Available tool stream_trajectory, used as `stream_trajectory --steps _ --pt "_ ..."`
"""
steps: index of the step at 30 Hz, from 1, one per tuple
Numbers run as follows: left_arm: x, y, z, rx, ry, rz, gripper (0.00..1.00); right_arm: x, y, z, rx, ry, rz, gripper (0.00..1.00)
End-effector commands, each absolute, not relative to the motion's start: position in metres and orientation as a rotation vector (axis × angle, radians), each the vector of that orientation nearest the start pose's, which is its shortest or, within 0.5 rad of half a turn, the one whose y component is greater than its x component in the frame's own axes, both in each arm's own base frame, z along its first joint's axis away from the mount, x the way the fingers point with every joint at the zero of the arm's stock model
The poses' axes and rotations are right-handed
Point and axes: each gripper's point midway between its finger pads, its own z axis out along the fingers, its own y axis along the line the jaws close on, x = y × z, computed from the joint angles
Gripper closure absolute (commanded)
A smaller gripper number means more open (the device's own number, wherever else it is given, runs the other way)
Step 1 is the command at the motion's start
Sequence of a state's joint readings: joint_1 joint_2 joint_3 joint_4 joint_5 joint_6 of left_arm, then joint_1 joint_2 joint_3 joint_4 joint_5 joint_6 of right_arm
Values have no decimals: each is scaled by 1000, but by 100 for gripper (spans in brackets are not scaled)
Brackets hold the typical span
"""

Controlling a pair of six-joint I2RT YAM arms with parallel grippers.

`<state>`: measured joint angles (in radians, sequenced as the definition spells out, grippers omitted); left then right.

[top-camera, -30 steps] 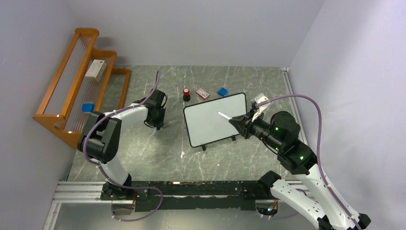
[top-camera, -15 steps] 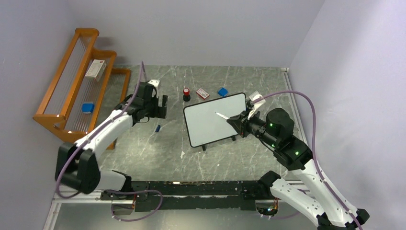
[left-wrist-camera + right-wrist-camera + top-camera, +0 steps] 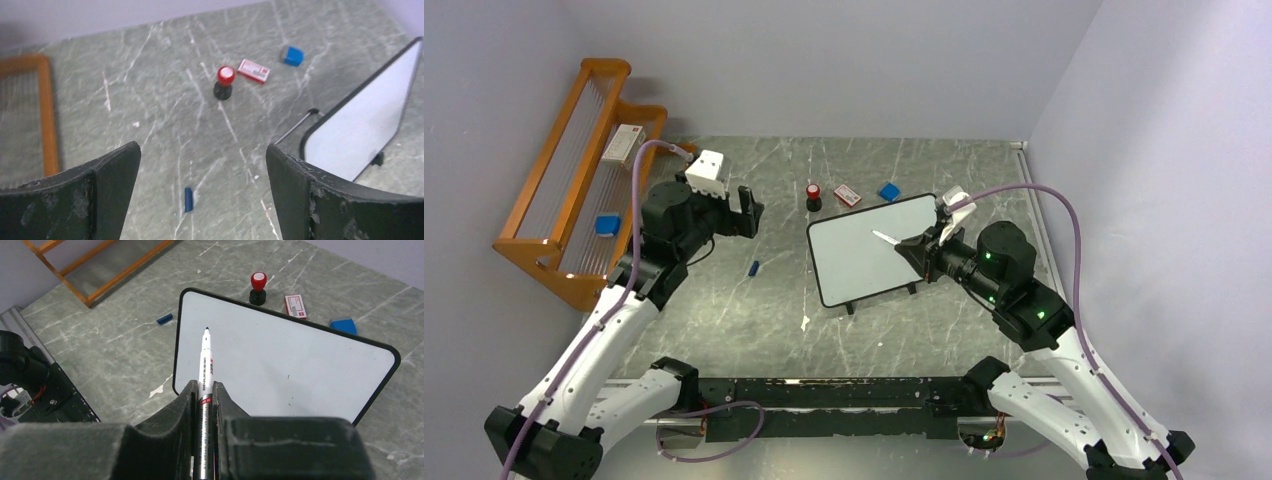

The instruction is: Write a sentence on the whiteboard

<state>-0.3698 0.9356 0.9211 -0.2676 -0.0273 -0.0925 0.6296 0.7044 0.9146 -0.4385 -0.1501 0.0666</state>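
Observation:
The whiteboard (image 3: 864, 262) stands tilted on small feet at mid-table, also in the right wrist view (image 3: 310, 360) and the left wrist view (image 3: 370, 125). Its face is bare white with a few tiny specks; no sentence is in view on it. My right gripper (image 3: 916, 250) (image 3: 202, 387) is shut on a white marker pen (image 3: 206, 357), whose uncapped tip hovers over the board's upper left part (image 3: 879, 237). My left gripper (image 3: 749, 212) (image 3: 202, 147) is open and empty, raised above the table left of the board. A blue cap (image 3: 753, 268) (image 3: 188, 199) lies on the table below it.
A red-topped stamp (image 3: 813, 196), a small red-and-white box (image 3: 848, 194) and a blue block (image 3: 889, 191) lie behind the board. A wooden rack (image 3: 584, 170) holding a box and a blue block stands at the far left. Walls close in at the back and right.
My left gripper opened, left the blue cap on the table, and rose almost straight up. The right gripper with the marker stayed nearly still over the board.

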Motion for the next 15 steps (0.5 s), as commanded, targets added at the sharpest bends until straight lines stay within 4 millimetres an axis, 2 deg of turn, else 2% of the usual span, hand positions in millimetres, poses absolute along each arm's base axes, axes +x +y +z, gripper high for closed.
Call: stream_trajectory --steps 1,4,6,9,12,15 --pt "309 -142 299 299 1723 -437 2 211 192 316 -607 1664 653 100" --pt "309 -147 301 287 1680 -480 1 213 196 313 -613 1662 662 100" --pt "310 -155 291 327 1686 -509 1 216 197 310 -615 1666 660 100" --pt "307 -178 277 445 1699 -616 1 220 199 305 -627 1671 644 100" --pt "303 -201 279 514 1616 -754 4 226 199 302 -629 1669 617 100" --pt "305 -214 277 562 1606 -827 6 231 199 306 -618 1662 607 100"
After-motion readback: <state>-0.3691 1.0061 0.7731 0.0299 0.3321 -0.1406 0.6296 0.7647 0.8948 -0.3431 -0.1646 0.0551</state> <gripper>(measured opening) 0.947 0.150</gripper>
